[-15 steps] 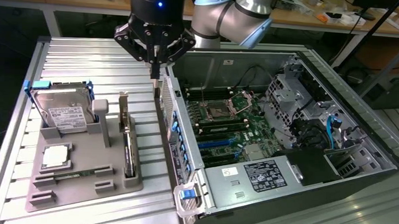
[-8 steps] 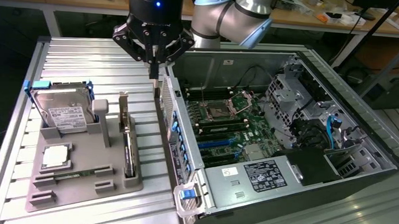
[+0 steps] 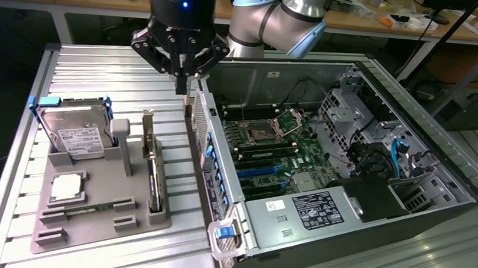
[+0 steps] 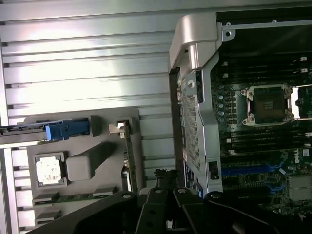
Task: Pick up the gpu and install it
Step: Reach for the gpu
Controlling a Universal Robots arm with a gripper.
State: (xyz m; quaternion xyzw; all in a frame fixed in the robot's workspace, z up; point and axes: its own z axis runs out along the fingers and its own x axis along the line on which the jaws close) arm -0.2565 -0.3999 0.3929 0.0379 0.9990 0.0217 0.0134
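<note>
1. In the exterior view, the gripper (image 3: 181, 87) pointed down from the arm (image 3: 279, 16). Its two fingers were pressed together with nothing between them. The tip was just above the rear wall of the open computer case (image 3: 212, 160).
2. The gpu (image 3: 153, 178) stood on its long edge in the grey holder (image 3: 100, 224), in the slot nearest to the case. Its silver bracket rose at the far end. The gripper was apart from the card, beyond that end.
3. The wrist view looked down from above. There the gpu (image 4: 127, 161) was a thin green strip. The dark closed tip of the gripper (image 4: 165, 176) was between the holder (image 4: 78, 168) and the case wall (image 4: 192, 112).
4. The exterior view showed the label face of the upright hard drive (image 3: 76, 134). The wrist view gave its edge and blue handle (image 4: 58, 131).
5. A processor chip (image 3: 66, 187) (image 4: 48, 171) lay flat and a memory stick (image 3: 85, 209) (image 4: 73, 197) stood on its long edge in the holder, which rested on the ribbed metal table (image 3: 98, 69).
6. The perforated case wall stood between the card and the motherboard (image 3: 278, 153), with its blue slots (image 3: 258, 167) (image 4: 246, 170) and processor socket (image 4: 268, 103).
</note>
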